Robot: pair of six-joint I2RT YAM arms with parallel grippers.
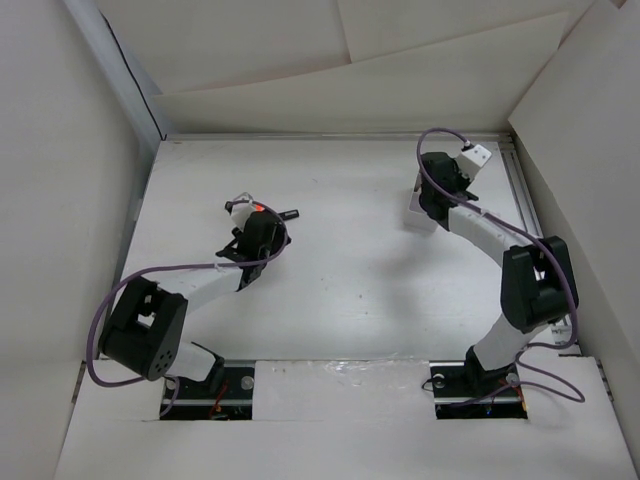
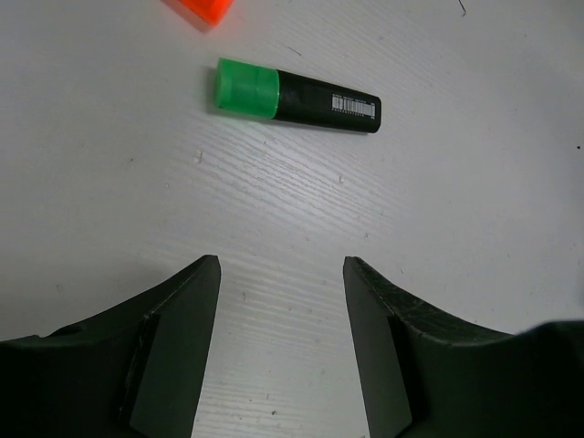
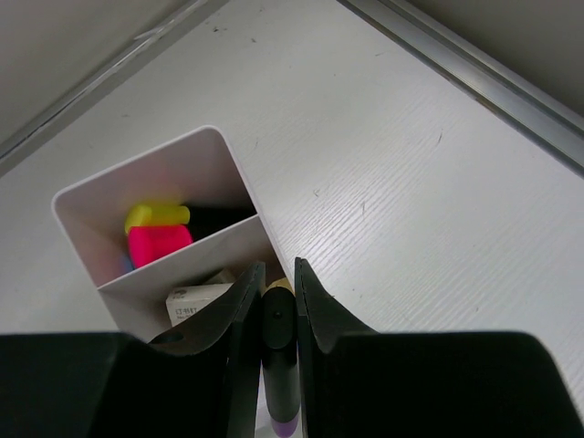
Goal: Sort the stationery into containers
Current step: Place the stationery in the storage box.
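Above the box (image 3: 212, 172), right gripper (image 3: 277, 271) grips marker (image 3: 277, 351).

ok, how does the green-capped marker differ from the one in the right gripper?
The green-capped marker lies loose on the table, ahead of the open left gripper; the purple-ended marker is pinched in the right gripper by the white box. One end is green, the other purple. Both have black bodies.

Left wrist view: marker (image 2: 297, 98) upper centre; second piece (image 2: 203, 9) at the top edge, to its left. Right wrist view: box (image 3: 228, 173) lower left, two pieces (image 3: 157, 233) in its upper compartment; another marker (image 3: 276, 338) bottom centre.
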